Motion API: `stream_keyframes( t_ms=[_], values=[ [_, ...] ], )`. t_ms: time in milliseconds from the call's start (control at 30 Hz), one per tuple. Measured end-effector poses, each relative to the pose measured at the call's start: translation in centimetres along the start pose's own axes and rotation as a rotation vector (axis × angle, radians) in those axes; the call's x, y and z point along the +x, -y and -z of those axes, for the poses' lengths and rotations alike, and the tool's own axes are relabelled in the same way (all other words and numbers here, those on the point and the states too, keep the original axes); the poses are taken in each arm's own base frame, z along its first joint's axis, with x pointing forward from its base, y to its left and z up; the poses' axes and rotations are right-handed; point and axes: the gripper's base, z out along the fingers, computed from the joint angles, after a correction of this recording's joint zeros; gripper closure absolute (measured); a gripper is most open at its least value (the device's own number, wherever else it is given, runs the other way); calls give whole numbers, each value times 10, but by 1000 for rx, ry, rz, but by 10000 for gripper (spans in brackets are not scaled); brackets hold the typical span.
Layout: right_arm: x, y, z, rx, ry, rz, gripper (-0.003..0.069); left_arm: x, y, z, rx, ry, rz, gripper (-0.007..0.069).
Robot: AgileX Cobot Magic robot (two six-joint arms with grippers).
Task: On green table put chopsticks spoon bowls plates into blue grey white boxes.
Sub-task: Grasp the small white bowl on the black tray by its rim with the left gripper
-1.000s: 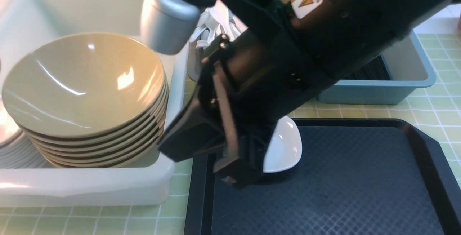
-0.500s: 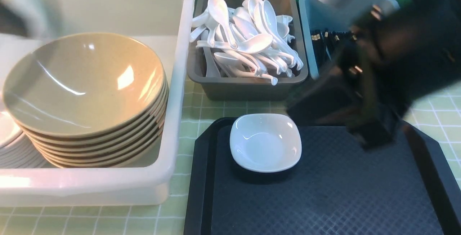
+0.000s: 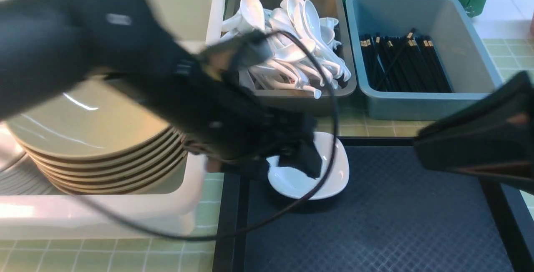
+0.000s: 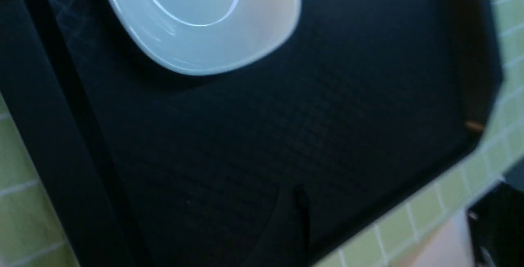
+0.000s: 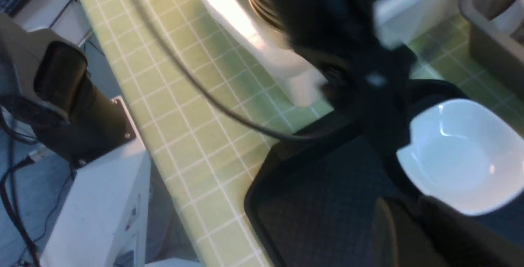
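Note:
A small white plate lies on the black tray; it also shows in the left wrist view and the right wrist view. My left gripper is blurred, well above the plate's left side; its jaws are too dark to read. My right gripper is at the right over the tray, its fingers lying together, empty. Stacked bowls and plates sit in the white box. Spoons fill the grey box. Chopsticks lie in the blue box.
The green table shows around the tray and boxes. A black cable loops from my left arm over the grey box and the plate. The table's left edge and an arm base show in the right wrist view.
My right arm has swung from over the plate away to the right. My left arm has swept in from the left and now reaches over the plate. The plate has not moved.

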Motion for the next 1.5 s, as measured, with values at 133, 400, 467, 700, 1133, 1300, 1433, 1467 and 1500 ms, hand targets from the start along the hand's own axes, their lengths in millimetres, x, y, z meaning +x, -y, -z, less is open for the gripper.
stream_keyframes(
  t_ms=[133, 400, 467, 700, 1133, 1300, 1433, 1467, 1500],
  values=[
    [11, 2, 9, 65, -24, -8, 580, -23, -11, -32, -102, -58, 19, 69],
    [21, 2, 13, 95, -41, -6, 569, -48, -29, -67, -250, -90, -34, 69],
    [23, 3, 11, 95, -48, -8, 566, -50, -33, -80, -261, -102, -38, 69],
    [28, 4, 7, 98, -53, -15, 559, -57, -49, -106, -304, -79, -40, 69],
    [30, 5, 5, 98, -60, -18, 549, -62, -66, -135, -188, -107, 73, 503],
    [30, 5, 5, 98, -60, -26, 543, -64, -64, -127, -156, -116, 65, 577],
    [30, 5, 5, 99, -60, -30, 538, -62, -52, -102, -134, -119, -6, 610],
    [30, 5, 5, 99, -60, -31, 537, -61, -47, -90, -124, -105, -28, 609],
    [30, 5, 5, 99, -60, -31, 536, -60, -41, -76, -118, -94, -55, 608]
  ],
)
